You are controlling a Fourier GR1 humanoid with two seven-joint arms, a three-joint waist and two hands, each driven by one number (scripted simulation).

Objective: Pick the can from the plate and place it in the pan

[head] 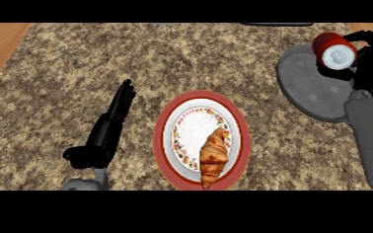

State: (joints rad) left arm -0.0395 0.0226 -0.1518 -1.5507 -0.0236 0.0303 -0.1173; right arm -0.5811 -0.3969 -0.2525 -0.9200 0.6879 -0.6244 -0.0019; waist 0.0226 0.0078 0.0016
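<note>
Head view: right hand (362, 71) curled round can (335, 51) over pan (313, 89); left hand (109, 128) fingers (124, 96) straight; croissant (213, 155) on plate (166, 143).

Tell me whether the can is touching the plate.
Apart. The head view shows the can in the right hand over the pan, with bare counter between it and the plate.

left hand (109, 128) — black, long and slim | left forearm (86, 182) grey | right hand (364, 71) black | right forearm (360, 123) — grey, tubular
</note>
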